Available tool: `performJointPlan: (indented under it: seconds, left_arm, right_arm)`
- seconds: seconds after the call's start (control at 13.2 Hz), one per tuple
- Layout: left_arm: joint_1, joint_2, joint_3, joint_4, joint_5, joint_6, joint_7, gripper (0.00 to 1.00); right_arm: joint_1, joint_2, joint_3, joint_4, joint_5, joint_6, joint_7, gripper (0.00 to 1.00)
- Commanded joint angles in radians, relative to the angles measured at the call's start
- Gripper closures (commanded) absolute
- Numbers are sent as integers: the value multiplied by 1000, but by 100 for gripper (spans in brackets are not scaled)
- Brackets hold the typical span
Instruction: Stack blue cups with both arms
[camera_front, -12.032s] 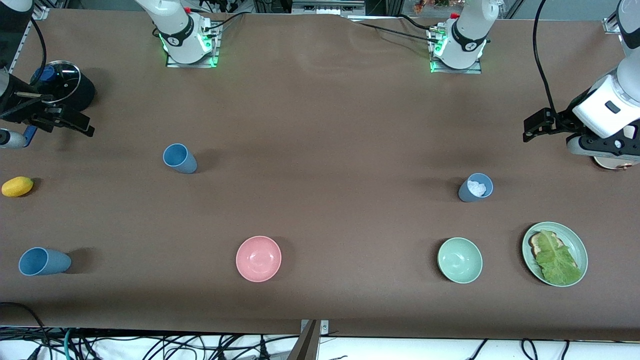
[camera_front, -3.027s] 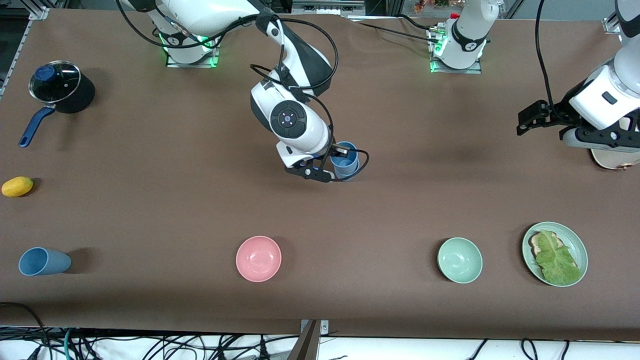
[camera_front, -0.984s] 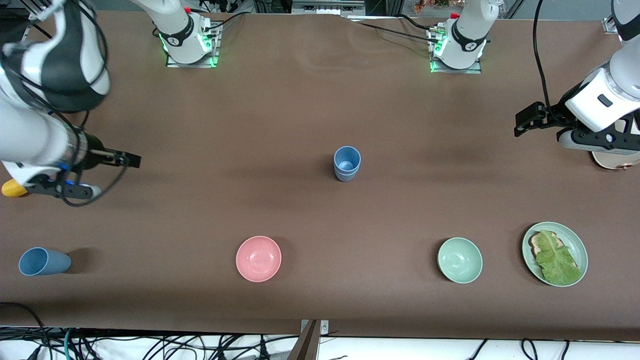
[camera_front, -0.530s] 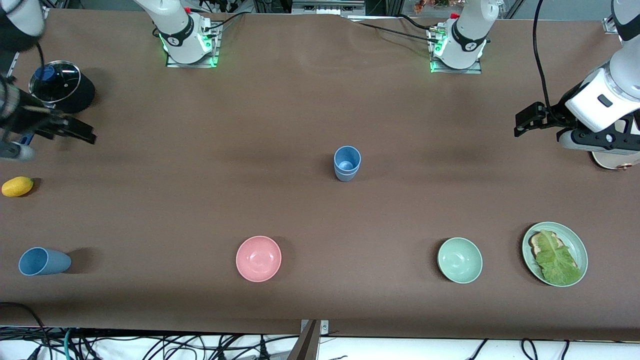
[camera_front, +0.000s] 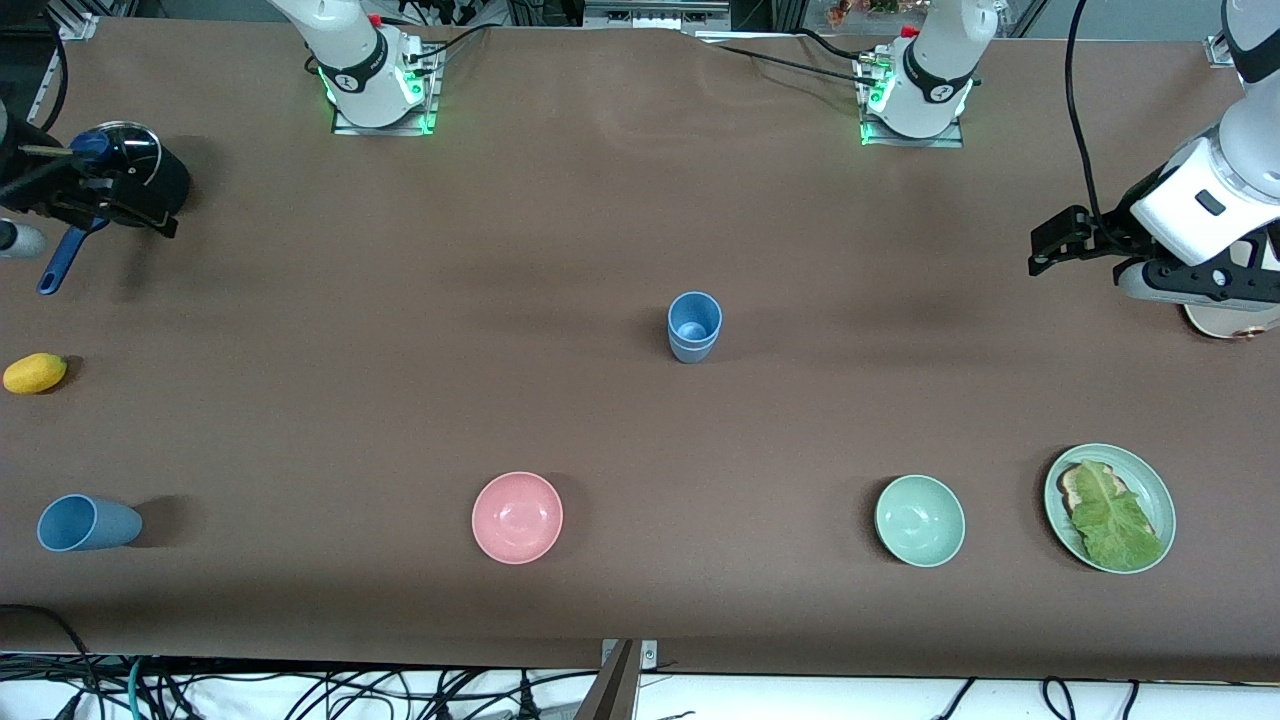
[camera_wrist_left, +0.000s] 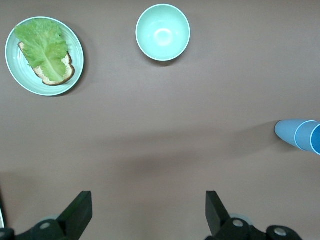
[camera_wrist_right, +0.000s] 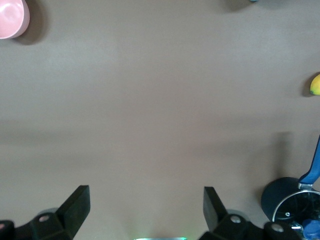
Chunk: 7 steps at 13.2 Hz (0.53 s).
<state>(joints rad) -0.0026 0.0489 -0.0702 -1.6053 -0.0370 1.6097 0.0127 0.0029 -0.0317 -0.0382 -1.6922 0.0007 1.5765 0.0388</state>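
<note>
While both arms hang at the frame's edges, the stacked blue cups (camera_front: 694, 326) stand upright at frame centre, nested; the upper cup shows only as a rim band. Third blue cup (camera_front: 86, 523) lies tipped at lower left. Right gripper (camera_front: 95, 200), partly cut off at upper left over the black pot (camera_front: 128, 184), jaws spread, empty. Left gripper (camera_front: 1050, 245), mid-right edge, jaws spread, empty.

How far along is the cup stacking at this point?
Done: two blue cups sit nested as a stack mid-table. In hand: nothing; the left gripper hangs open near the left arm's end of the table, and the right gripper is open beside the pot. Left: one loose blue cup lying on its side, unstacked.
</note>
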Motion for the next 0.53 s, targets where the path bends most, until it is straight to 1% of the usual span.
performJointPlan:
  seconds: [0.0, 0.45]
  left_arm:
    - [1, 6, -5, 11, 26, 4, -8, 0]
    - [6, 6, -3, 11, 26, 4, -7, 0]
  right_arm:
    - [-11, -1, 6, -1, 12, 0, -17, 0]
    - [-7, 7, 8, 16, 13, 8, -4, 0]
